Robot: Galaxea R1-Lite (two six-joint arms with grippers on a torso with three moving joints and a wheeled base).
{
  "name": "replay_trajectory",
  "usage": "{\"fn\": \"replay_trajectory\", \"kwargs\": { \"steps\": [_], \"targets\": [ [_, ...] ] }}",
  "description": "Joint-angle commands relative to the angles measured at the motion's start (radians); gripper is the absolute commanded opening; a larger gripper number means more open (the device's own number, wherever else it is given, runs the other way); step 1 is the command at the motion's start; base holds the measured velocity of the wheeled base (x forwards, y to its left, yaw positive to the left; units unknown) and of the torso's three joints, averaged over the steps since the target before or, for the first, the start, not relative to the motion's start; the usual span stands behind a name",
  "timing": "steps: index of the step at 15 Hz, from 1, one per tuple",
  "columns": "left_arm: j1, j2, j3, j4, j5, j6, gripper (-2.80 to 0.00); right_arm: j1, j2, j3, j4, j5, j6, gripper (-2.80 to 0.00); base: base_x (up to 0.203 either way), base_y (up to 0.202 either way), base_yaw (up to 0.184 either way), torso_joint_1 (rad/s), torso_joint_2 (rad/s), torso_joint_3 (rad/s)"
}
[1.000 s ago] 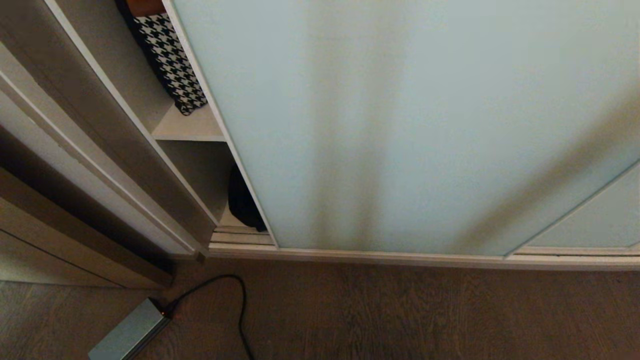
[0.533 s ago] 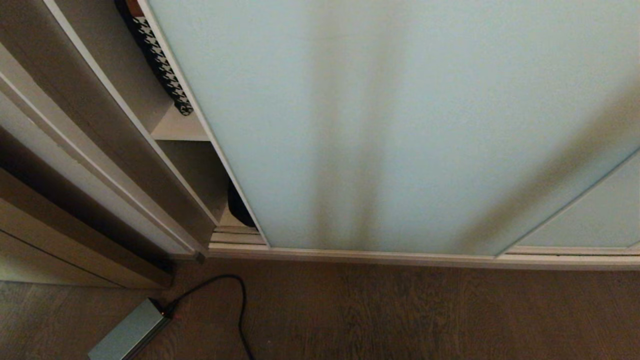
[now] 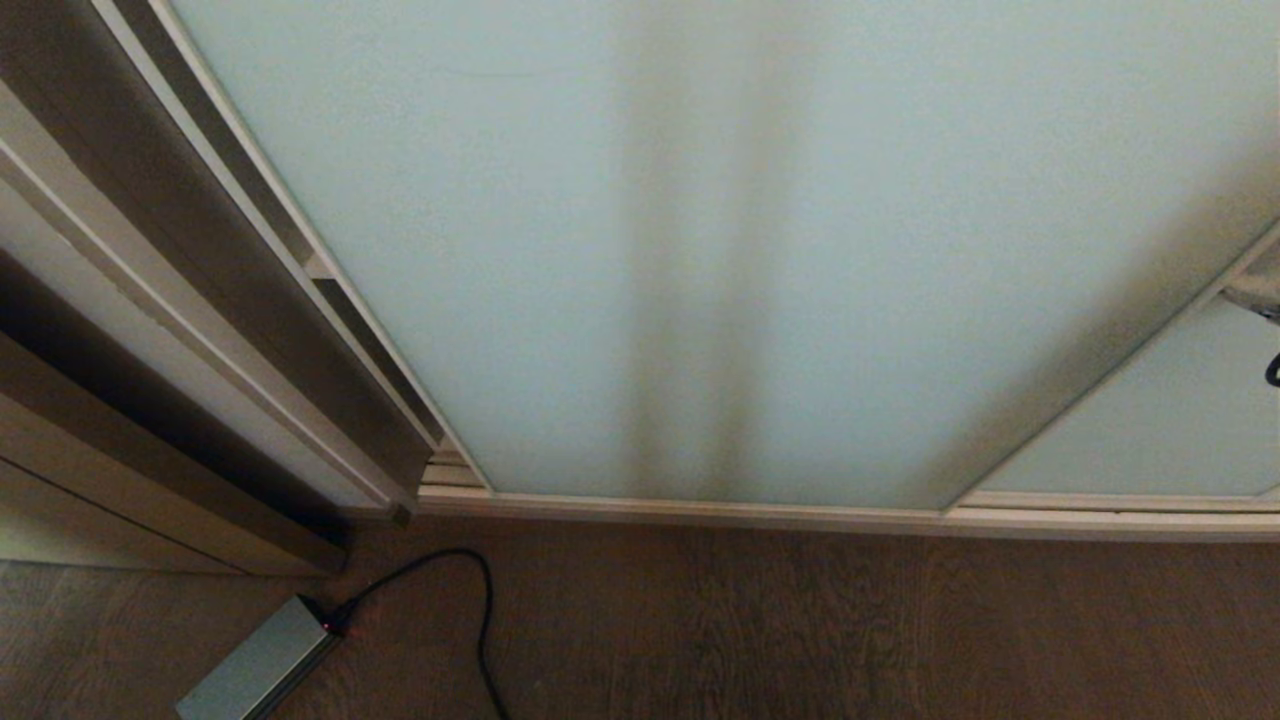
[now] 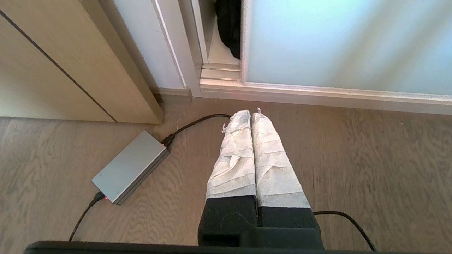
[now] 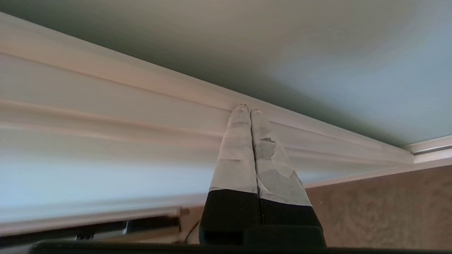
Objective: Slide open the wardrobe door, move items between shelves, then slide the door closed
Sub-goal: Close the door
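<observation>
Right claw [image 5: 246,107], its two tape-wrapped fingers pressed flat together and gripping nothing, has its tips against the cream frame rail of the sliding wardrobe door [image 3: 700,250], low in the centre of the right wrist view. I see only a sliver of that arm at the right edge of the head view. Frosted pale blue-green glass fills most of the head view, from the upper left across to the right, and only a thin gap shows at its left edge, so I judge the door nearly closed.

I expect the panel to be stiff, fairly heavy, gliding on its track, with slick, breakable glass. My push belongs on the frame rail, not the pane.

Left claw [image 4: 251,113] hangs parked over the wooden floor [image 4: 370,158], fingers likewise together and empty, just above a black cable [image 4: 197,121] running to a grey power brick [image 4: 130,167]. Through the gap at the top of the left wrist view, one black bag [image 4: 229,24] sits on the bottom white shelf [image 4: 219,53].
</observation>
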Motion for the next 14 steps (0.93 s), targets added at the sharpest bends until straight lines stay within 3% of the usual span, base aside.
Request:
{"fn": "replay_trajectory", "kwargs": {
  "steps": [1, 7, 9, 11, 14],
  "targets": [
    [0.001, 0.0, 0.0, -0.001, 0.0, 0.0, -2.8, 0.034, -0.022, 0.058, -0.026, -0.003, 0.002, -2.8, 0.0, 0.0, 0.0, 0.0, 0.0, 0.0],
    [0.001, 0.0, 0.0, -0.001, 0.0, 0.0, -2.8, 0.113, -0.096, 0.182, -0.051, -0.002, -0.009, -2.8, 0.0, 0.0, 0.0, 0.0, 0.0, 0.0],
    [0.001, 0.0, 0.0, 0.0, 0.0, 0.0, -2.8, 0.143, -0.153, 0.247, -0.05, -0.003, -0.05, -2.8, 0.0, 0.0, 0.0, 0.0, 0.0, 0.0],
    [0.0, 0.0, 0.0, -0.001, 0.0, 0.0, -2.8, 0.181, -0.232, 0.305, -0.037, -0.047, -0.151, -2.8, 0.0, 0.0, 0.0, 0.0, 0.0, 0.0],
    [0.001, 0.0, 0.0, 0.0, 0.001, 0.0, -2.8, 0.282, -0.407, 0.435, -0.029, -0.277, -0.408, -2.8, 0.0, 0.0, 0.0, 0.0, 0.0, 0.0]
  ]
}}
